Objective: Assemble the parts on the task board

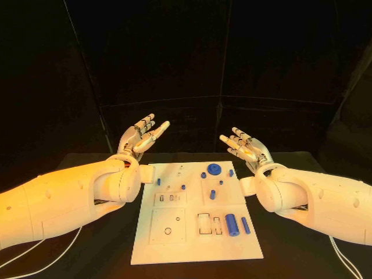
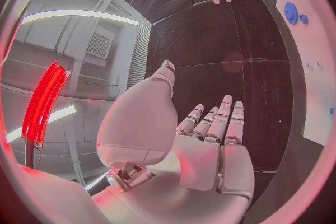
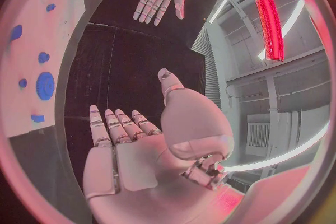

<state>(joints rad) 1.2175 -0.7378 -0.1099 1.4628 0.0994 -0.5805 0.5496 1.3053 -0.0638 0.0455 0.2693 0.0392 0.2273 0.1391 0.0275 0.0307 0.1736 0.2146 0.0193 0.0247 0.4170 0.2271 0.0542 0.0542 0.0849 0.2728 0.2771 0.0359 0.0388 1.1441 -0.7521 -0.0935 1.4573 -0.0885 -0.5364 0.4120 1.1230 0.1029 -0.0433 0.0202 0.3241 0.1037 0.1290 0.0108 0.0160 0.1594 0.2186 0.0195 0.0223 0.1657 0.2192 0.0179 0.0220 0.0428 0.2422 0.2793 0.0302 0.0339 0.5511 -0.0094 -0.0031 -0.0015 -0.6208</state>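
Observation:
The white task board [image 1: 195, 232] lies flat in the middle of the black table. Several small blue parts rest on it: a round gear-like part [image 1: 214, 169] near its far edge, a thick blue cylinder [image 1: 232, 224] and a thinner blue rod [image 1: 246, 225] near its right front. My left hand [image 1: 142, 135] is raised beyond the board's far left corner, palm facing inward, fingers spread, holding nothing. My right hand [image 1: 246, 145] is raised beyond the far right corner, likewise open and empty. In the left wrist view my left hand [image 2: 210, 145] has straight fingers; in the right wrist view my right hand [image 3: 122, 140] does too.
The black table [image 1: 295, 256] extends around the board on all sides. A dark curtain backs the scene. White cables [image 1: 35, 256] trail off the table's front left, and another cable [image 1: 345, 261] at the front right.

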